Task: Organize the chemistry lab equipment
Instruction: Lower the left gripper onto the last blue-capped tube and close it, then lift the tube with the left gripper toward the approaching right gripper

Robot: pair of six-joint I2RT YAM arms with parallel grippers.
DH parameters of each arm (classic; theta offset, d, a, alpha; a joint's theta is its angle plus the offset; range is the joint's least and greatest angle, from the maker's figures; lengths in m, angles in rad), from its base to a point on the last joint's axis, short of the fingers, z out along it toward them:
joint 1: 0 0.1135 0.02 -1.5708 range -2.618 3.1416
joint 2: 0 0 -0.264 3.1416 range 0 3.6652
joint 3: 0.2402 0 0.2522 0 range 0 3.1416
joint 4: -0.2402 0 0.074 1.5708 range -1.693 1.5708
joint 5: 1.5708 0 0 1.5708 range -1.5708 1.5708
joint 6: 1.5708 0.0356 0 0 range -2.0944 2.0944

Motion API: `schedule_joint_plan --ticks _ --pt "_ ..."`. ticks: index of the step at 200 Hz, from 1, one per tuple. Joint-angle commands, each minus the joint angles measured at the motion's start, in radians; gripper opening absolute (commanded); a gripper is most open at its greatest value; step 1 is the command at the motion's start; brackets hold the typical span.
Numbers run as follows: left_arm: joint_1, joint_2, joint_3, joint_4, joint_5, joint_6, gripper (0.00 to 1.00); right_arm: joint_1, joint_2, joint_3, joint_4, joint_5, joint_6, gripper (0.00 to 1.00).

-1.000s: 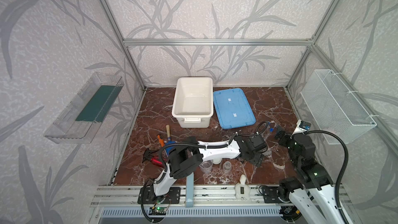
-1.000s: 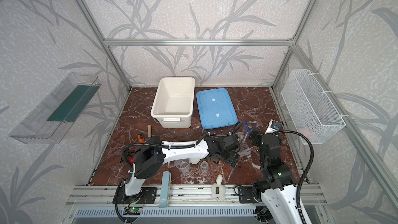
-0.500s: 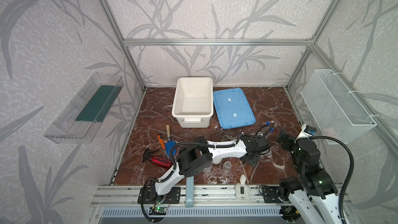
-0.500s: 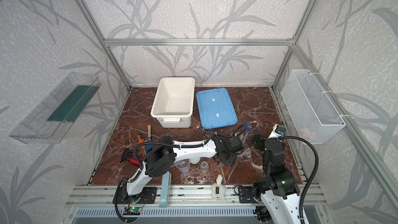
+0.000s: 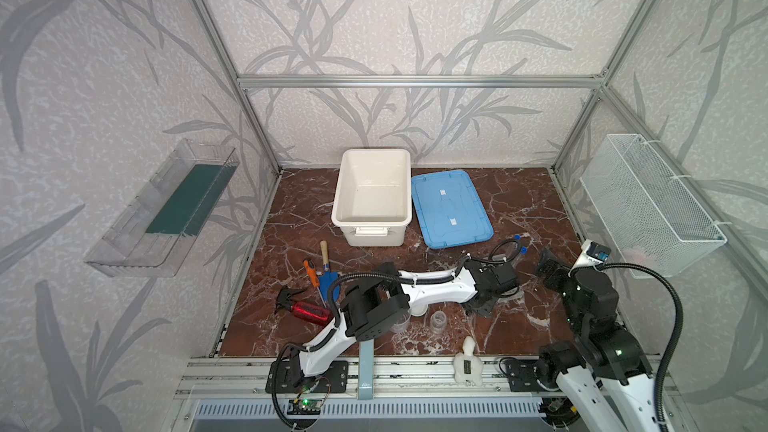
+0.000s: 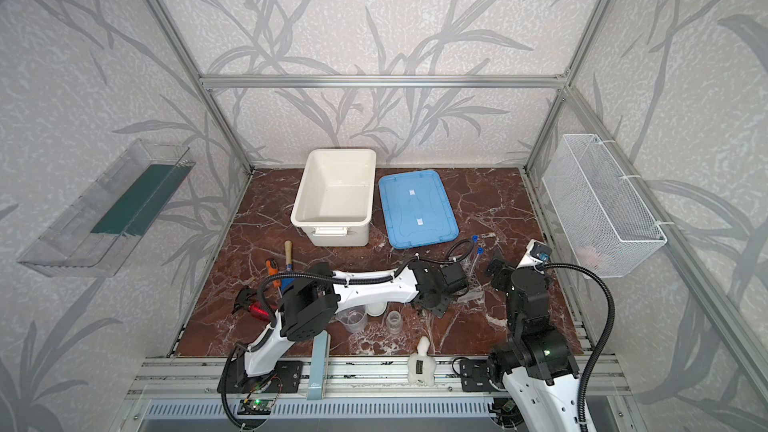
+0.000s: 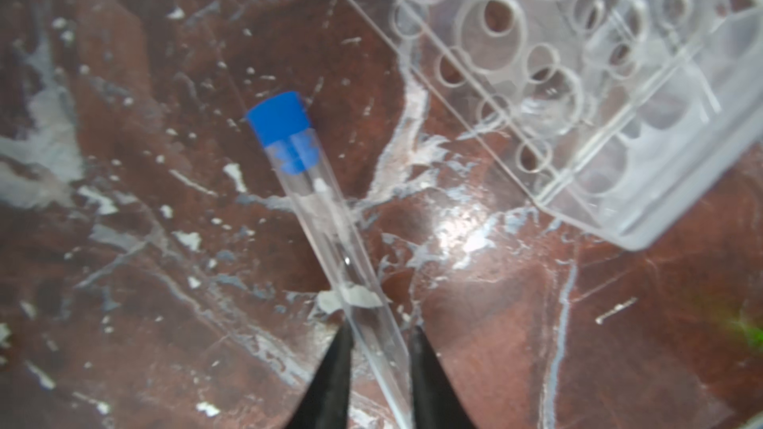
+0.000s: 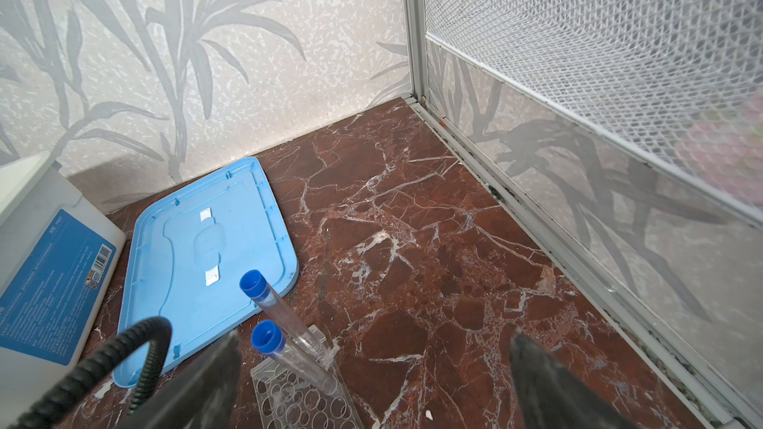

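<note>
A blue-capped clear test tube [image 7: 326, 216] lies on the marble floor beside the clear perforated rack [image 7: 611, 88]. My left gripper [image 7: 380, 340] is closing on the tube's lower end, one finger on each side. In both top views this gripper [image 5: 482, 305] [image 6: 434, 305] reaches low across the middle. Two more capped tubes [image 8: 285, 319] [image 5: 519, 243] lean in the rack [image 8: 305, 402]. My right gripper [image 8: 373, 348] [image 5: 548, 268] hangs open and empty to the right of the rack. Near the front stand the clear beaker [image 6: 353, 320], the smaller cup [image 5: 437, 321] and the white dish [image 6: 376, 308].
A white bin [image 5: 338, 201] and a blue lid [image 5: 451, 209] lie at the back. The blue trowel [image 5: 326, 268], an orange screwdriver [image 5: 309, 270] and the red-handled tool [image 5: 307, 311] lie front left. A wire basket [image 5: 648, 201] hangs on the right wall, a clear shelf [image 5: 166, 209] on the left.
My left gripper's jaws have closed in on the lying test tube, and that arm's elbow has shifted right. The right arm has drawn back slightly with its jaws still wide.
</note>
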Motion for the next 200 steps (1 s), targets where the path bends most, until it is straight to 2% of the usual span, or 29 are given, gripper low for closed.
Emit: schedule_joint_plan --ticks 1,33,59,77,95,148,200 --pt "0.017 0.010 0.009 -0.072 -0.068 -0.038 0.21 -0.001 -0.013 -0.006 -0.010 0.005 -0.007 0.99" --pt "0.046 -0.019 -0.027 -0.028 -0.073 -0.038 0.20 -0.002 -0.012 -0.014 -0.009 -0.010 -0.009 0.99" --pt "0.092 -0.011 -0.019 0.004 -0.046 -0.038 0.20 -0.002 -0.007 -0.015 -0.009 -0.015 -0.014 0.99" --pt "0.117 -0.003 0.001 0.005 -0.065 -0.049 0.20 -0.003 -0.009 -0.018 -0.012 -0.015 -0.018 0.99" --pt "0.133 0.001 0.004 0.027 -0.042 -0.049 0.23 -0.002 -0.010 -0.023 -0.010 -0.021 -0.018 0.99" --pt "0.119 -0.050 -0.071 0.030 -0.004 -0.049 0.30 -0.002 -0.009 -0.028 -0.009 -0.032 -0.018 0.99" --pt "0.075 -0.103 -0.122 -0.052 0.003 -0.038 0.30 -0.002 -0.010 -0.040 -0.009 -0.031 -0.020 0.99"
